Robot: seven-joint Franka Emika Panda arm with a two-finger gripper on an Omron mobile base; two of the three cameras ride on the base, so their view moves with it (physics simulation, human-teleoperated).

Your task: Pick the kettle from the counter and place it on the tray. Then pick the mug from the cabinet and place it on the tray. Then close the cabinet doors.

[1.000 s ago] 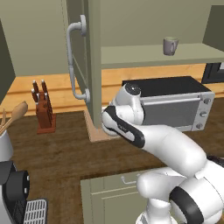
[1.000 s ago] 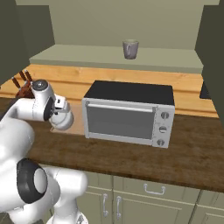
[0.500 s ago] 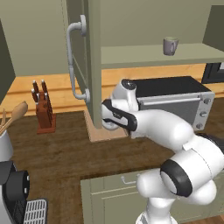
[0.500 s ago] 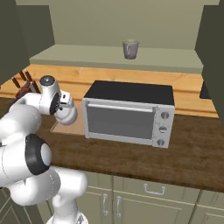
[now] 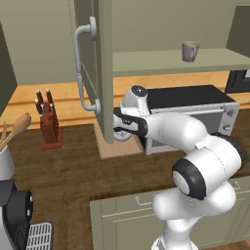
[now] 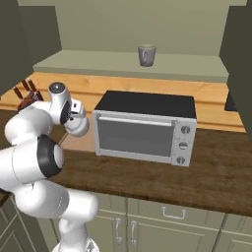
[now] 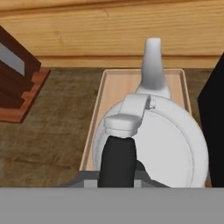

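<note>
since a second ago the arm has raised its wrist slightly, and the hand still sits right over the tray (image 7: 179, 89).

stuff around: a toaster oven (image 6: 145, 127) stands on the counter (image 5: 73, 171) just right of the tray, its dark side showing at 3 o'clock in the hand view, very close to the kettle (image 7: 168, 140). a knife block (image 5: 48, 124) is at about 9 o'clock from the tray in the left base view, well apart, and its red-brown base pokes in at 10 o'clock of the hand view. the open cabinet door (image 5: 100, 73) with its curved grey handle (image 5: 84, 68) hangs right in front of the tray in the left base view and hides part of the gripper there. a wooden spoon (image 5: 14, 131) sticks up at the far left edge. the mug (image 6: 146, 55) is upright on the cabinet (image 6: 133, 66) shelf, at 12 o'clock above the toaster oven.

the kettle is white, sits over the tray, spout pointing to 12 o'clock in the hand view. the gripper (image 7: 117, 173) is straight above it at 6 o'clock, and its dark handle (image 7: 117, 162) runs down between the fingers. jaws look pinched on that handle. can't tell if the kettle base is touching the tray or just above it.
</note>
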